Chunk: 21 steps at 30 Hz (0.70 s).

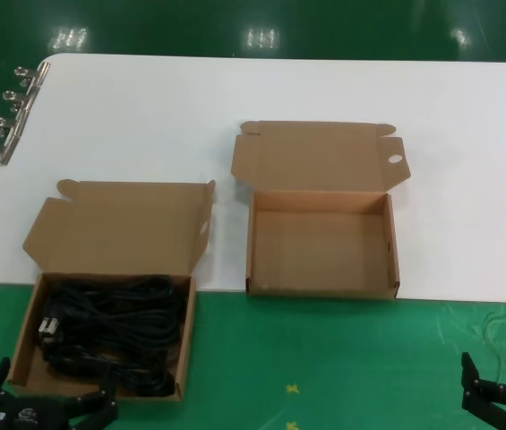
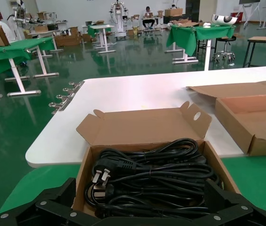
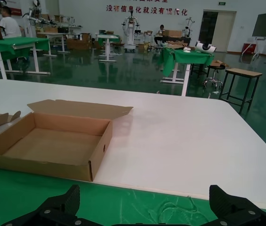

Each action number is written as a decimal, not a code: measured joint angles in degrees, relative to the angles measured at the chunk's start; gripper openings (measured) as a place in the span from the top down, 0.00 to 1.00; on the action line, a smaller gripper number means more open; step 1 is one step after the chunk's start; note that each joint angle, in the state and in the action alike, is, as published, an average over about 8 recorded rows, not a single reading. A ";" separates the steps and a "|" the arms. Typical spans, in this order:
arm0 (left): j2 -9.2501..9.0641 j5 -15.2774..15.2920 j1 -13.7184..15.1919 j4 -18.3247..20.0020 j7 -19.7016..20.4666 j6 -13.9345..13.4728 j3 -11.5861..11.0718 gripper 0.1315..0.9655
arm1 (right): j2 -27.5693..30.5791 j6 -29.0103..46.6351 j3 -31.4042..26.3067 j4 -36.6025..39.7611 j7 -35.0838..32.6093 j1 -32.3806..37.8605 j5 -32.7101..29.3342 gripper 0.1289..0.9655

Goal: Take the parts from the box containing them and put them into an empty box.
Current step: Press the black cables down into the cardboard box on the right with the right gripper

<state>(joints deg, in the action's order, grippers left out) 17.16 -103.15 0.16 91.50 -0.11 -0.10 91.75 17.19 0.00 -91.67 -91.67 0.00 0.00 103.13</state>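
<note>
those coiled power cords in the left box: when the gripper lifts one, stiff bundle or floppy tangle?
Probably floppy: the power cords are thin black cable in loose loops, so a lifted one would likely sag. The loops overlap across the box, so neighbours may drag along. The plug looks like the only rigid part, and likely the heavier end. The left gripper is open just in front.
</note>
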 joint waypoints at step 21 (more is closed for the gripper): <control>0.00 0.00 0.00 0.00 0.00 0.00 0.00 0.00 | 0.00 0.00 0.00 0.00 0.00 0.00 0.00 0.00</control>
<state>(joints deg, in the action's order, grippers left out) 17.16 -103.15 0.16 91.50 -0.11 -0.10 91.75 17.19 0.00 -91.67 -91.67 0.00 0.00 103.13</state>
